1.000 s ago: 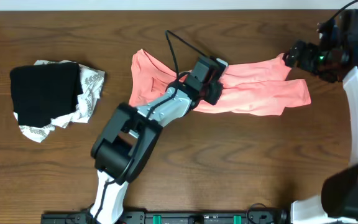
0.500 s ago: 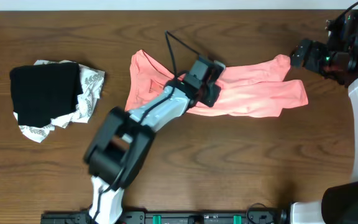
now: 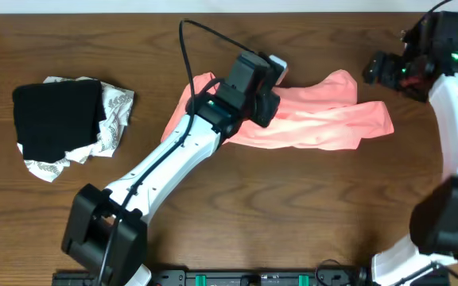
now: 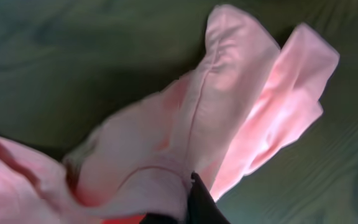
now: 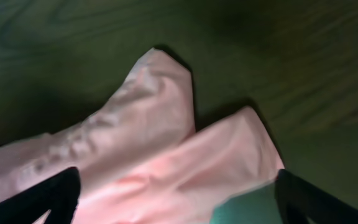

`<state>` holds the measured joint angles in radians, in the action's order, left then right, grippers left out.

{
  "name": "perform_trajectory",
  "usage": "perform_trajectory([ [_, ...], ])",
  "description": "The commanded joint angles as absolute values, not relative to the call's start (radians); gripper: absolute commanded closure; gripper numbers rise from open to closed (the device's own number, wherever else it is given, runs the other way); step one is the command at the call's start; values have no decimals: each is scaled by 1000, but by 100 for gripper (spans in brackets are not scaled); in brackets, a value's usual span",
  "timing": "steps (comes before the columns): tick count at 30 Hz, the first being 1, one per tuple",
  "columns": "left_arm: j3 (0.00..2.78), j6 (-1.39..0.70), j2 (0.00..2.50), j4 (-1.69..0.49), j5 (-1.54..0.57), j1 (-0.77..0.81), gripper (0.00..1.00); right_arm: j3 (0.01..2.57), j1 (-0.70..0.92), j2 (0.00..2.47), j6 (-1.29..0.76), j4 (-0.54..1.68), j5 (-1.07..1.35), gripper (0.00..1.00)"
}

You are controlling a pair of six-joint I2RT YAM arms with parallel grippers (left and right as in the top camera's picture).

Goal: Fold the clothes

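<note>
black garment (image 3: 56, 117) | atop white patterned cloth (image 3: 116, 110) | wooden table (image 3: 293, 214), left side

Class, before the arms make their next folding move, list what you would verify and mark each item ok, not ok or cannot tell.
1. Left claw grips the salmon-pink fabric T-shirt: ok, fabric is bunched at it.
2. Right claw grips the shirt's far end: not ok, it is open above it.
3. Shirt lies flat: not ok, it is rumpled.
4. Lettering faces up: cannot tell.
5. Black folded garment lies apart from the shirt: ok.
</note>
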<state>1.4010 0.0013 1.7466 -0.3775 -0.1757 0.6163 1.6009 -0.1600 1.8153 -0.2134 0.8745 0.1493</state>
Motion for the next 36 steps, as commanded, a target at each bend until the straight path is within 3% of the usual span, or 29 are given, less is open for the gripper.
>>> perform_trajectory([
  [1, 1404, 19, 1750, -403, -163, 611, 94, 1602, -165, 1861, -266, 827, 220, 11],
  [19, 1402, 14, 1752, -493, -171, 637, 94, 1602, -115, 2129, -756, 534, 274, 22],
  [36, 1402, 14, 1775, -493, -171, 718, 94, 1602, 7, 2148, -841, 508, 28, 24],
])
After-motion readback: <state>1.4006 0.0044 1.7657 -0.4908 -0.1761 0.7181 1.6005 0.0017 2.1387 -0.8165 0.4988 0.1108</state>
